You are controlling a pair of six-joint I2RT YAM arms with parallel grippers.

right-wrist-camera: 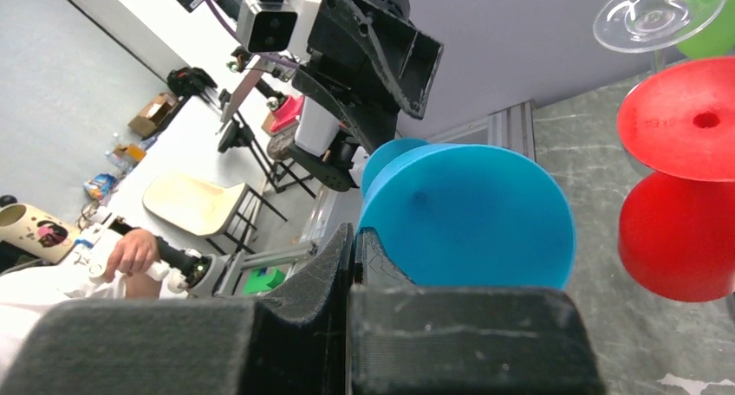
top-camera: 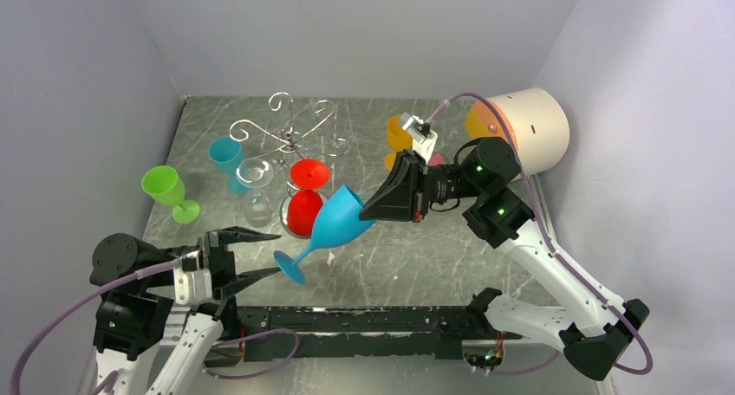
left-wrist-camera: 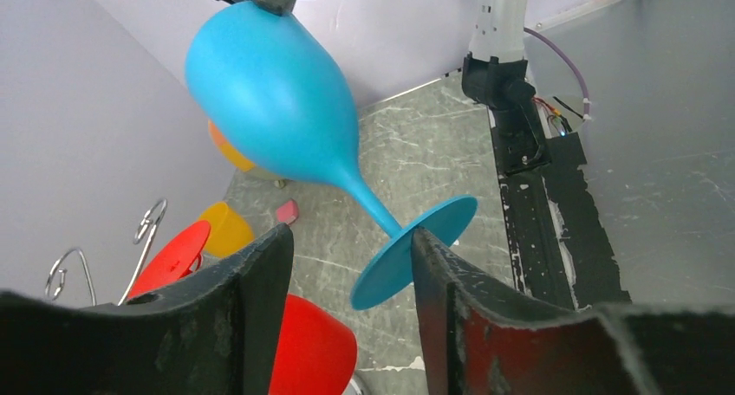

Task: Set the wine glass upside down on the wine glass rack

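My right gripper (top-camera: pixel 367 210) is shut on the rim of a blue wine glass (top-camera: pixel 334 222). It holds the glass tilted above the table, with the foot pointing down-left. In the right wrist view the fingers (right-wrist-camera: pixel 373 248) pinch the rim of the blue bowl (right-wrist-camera: pixel 468 213). My left gripper (top-camera: pixel 276 255) is open and empty. The glass's foot (left-wrist-camera: pixel 416 248) sits between its fingertips (left-wrist-camera: pixel 269 248). The silver wine glass rack (top-camera: pixel 295 135) stands at the back centre, behind the blue glass.
A red glass (top-camera: pixel 305 206) and a clear glass (top-camera: pixel 256 187) are upside down by the rack. A teal glass (top-camera: pixel 227 157) and a green glass (top-camera: pixel 169 191) are at the left. An orange glass (top-camera: pixel 399 135) and a cream cylinder (top-camera: pixel 533 131) are at the back right.
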